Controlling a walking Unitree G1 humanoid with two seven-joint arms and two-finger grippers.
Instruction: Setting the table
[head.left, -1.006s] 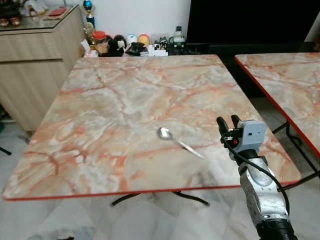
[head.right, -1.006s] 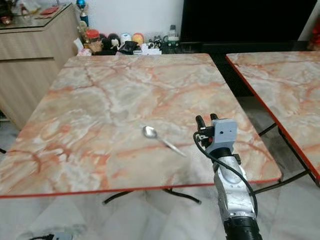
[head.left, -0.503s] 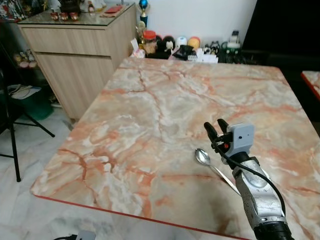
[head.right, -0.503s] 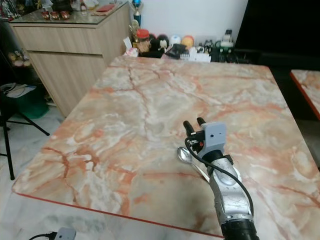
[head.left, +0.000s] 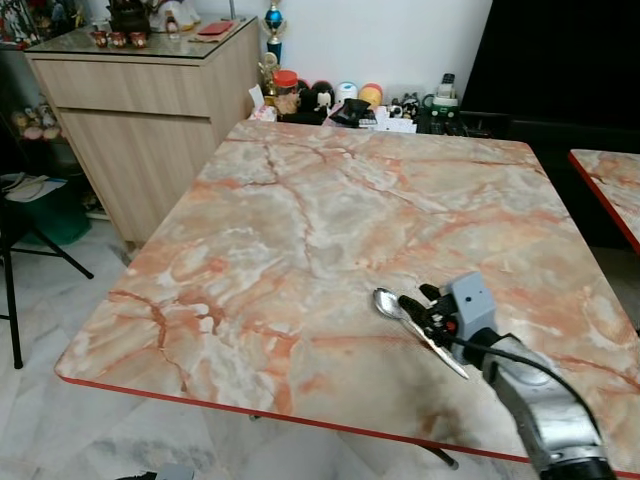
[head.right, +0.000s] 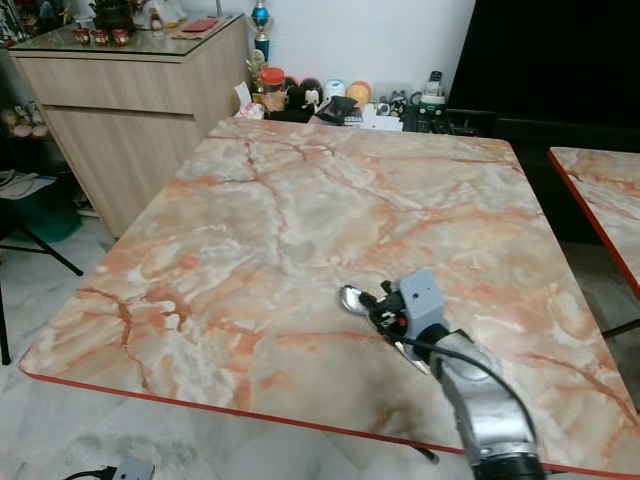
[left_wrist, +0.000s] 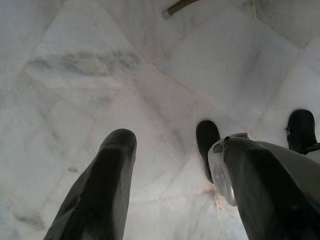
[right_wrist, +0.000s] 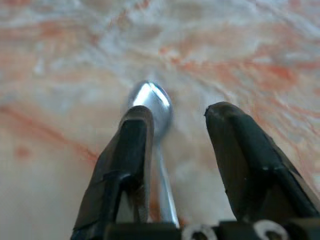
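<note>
Fingers (right_wrist: 127, 155) of the right gripper (head.left: 418, 306) are spread apart, low over the shiny silver metal spoon (head.left: 386, 301), straddling its handle just behind the bowl without closing on it. That spoon lies flat on the square pink-and-grey marble-patterned desk (head.left: 300, 210), towards the desk's near edge. Hanging idle over the pale marble floor (left_wrist: 125, 75), the left gripper (left_wrist: 175, 150) has its fingers apart too.
</note>
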